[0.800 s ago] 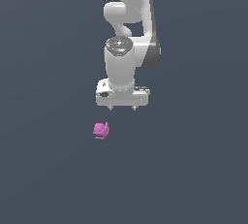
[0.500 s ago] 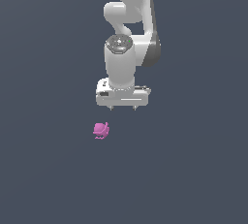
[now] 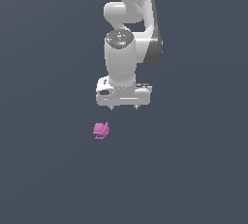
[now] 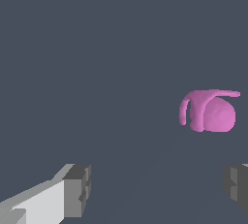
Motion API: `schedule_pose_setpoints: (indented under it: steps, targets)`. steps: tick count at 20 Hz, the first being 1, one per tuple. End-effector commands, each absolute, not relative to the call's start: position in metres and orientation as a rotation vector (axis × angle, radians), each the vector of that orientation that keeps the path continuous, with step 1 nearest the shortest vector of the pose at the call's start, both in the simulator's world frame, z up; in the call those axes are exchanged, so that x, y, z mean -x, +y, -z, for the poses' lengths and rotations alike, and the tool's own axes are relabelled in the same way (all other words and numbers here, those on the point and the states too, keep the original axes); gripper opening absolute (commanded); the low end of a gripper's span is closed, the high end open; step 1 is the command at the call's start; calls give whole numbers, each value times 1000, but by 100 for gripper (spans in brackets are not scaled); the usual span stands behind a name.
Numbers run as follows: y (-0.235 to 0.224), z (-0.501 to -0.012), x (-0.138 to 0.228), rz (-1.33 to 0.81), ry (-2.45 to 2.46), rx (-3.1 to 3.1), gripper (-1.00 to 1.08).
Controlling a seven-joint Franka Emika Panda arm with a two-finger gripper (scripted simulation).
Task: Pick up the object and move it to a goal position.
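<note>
The object is a small magenta-pink lumpy item lying on the dark grey floor, with little protrusions at its base. It also shows in the wrist view. My white gripper hangs above the floor, up and toward the exterior view's right of the object, not touching it. Its fingers are spread wide apart and hold nothing. The object lies off to one side of the gap between them, not between the fingers.
Only the plain dark grey floor surrounds the object and the arm. No goal marker shows in either view.
The gripper has stayed at about the same place, while the wrist above it has tilted up slightly. The object has not moved.
</note>
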State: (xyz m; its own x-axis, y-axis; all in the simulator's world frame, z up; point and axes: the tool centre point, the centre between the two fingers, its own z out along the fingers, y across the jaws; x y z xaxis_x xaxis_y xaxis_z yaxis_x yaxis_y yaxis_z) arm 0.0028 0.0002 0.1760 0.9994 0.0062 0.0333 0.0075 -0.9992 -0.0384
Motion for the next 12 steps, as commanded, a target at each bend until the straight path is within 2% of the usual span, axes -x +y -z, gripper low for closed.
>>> schedule_pose_setpoints:
  steps: [1, 12]
  targets:
    - [-4, -173, -5, 49, -7, 3104, 100]
    - [-60, -127, -26, 23, 30, 3124, 100]
